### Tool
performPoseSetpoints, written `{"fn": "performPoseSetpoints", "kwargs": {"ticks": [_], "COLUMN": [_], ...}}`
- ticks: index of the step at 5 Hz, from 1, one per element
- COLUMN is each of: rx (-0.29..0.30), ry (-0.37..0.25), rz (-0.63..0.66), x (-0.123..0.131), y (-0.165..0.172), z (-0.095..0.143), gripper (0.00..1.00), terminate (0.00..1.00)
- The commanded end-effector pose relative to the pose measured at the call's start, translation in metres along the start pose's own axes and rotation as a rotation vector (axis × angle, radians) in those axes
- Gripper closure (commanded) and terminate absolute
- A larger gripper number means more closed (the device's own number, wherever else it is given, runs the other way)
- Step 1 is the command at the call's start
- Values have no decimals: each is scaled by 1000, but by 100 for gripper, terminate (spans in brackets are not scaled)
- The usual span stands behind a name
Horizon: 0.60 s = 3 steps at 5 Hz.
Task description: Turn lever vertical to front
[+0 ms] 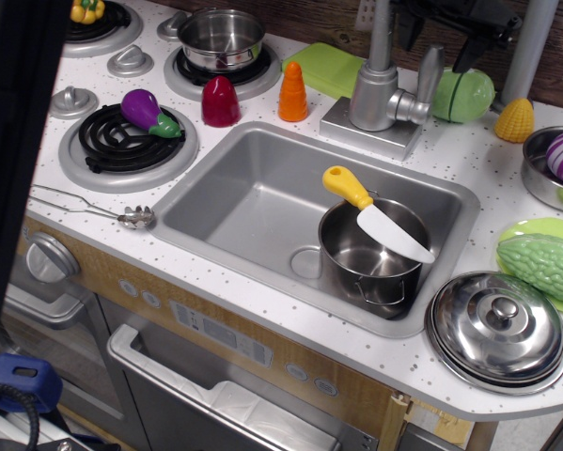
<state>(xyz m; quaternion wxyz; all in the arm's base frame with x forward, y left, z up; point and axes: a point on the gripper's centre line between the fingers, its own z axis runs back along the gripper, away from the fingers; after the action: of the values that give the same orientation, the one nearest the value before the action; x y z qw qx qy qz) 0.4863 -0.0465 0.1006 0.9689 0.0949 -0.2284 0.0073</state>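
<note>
The lever (430,77) is a flat silver-grey arm that stands nearly upright on the right side of the cylindrical faucet body (370,97), joined to it by a short stub. The round spout pipe (381,33) rises from the body's top. My black gripper (440,30) hangs at the frame's top edge, just above the lever's tip and not touching it. Its fingers are spread apart with nothing between them. Its upper part is cut off by the frame.
Below the faucet is a grey sink (243,202) holding a steel pot (373,256) with a yellow-handled knife (373,210). Behind are a green block (328,68), an orange cone (293,92), a red piece (221,101) and a green toy (469,94). A lid (499,329) lies front right.
</note>
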Motion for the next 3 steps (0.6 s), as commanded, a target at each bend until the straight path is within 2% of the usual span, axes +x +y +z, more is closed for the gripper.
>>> {"fn": "performPoseSetpoints", "kwargs": {"ticks": [1,2,3], "rx": [-26,-27,-23], "ry": [-70,-57,17], "rz": [37,60,121], "x": [21,18,4], "y": [6,4,-5], "z": [10,11,22], "gripper": [100,100,100], "terminate": [0,0,0]}}
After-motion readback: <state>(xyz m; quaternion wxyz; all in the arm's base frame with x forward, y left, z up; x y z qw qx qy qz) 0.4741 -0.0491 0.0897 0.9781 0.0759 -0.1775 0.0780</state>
